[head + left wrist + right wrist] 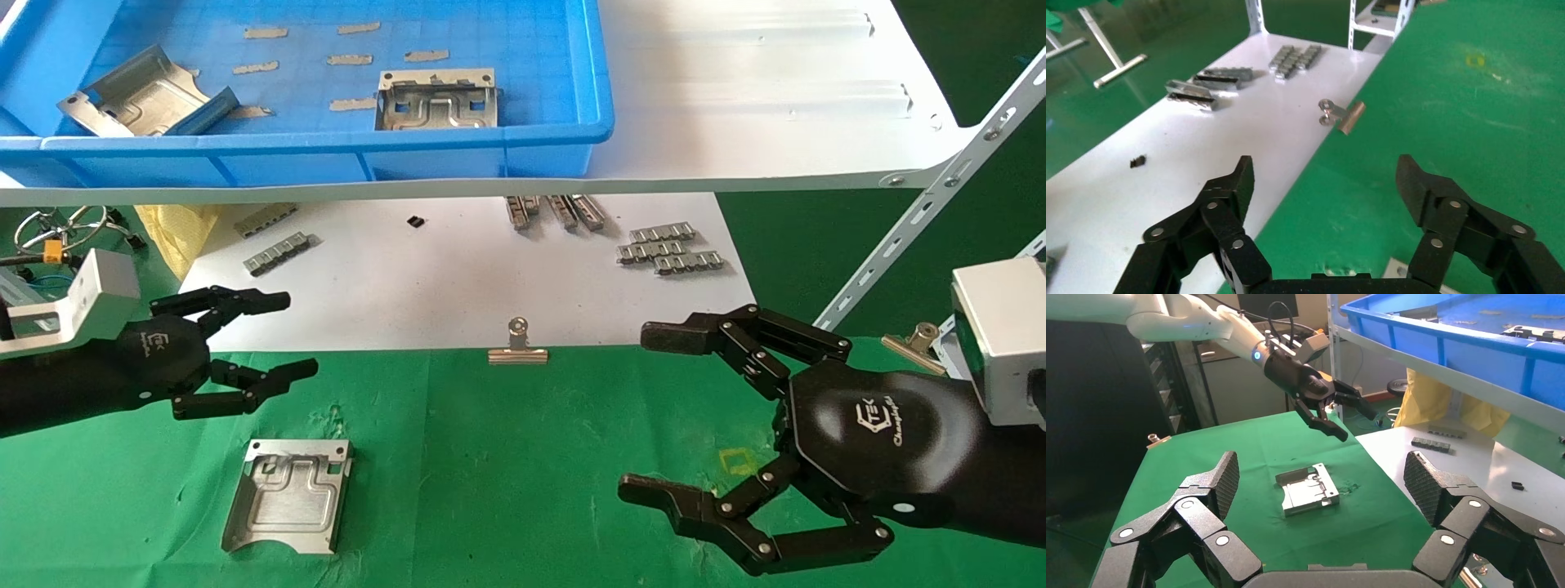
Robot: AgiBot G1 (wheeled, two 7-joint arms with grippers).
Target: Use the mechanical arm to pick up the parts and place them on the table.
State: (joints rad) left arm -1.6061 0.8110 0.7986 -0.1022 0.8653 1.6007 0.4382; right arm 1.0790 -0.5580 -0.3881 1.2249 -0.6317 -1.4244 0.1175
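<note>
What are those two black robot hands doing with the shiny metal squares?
They are moving metal parts from the blue bin on the white shelf down to the green table. One part already lies flat on the cloth, just below the open left hand, which holds nothing. Two more parts wait in the bin, one at its left end and one toward its right end. The right hand hovers open and empty over the table's right side.
</note>
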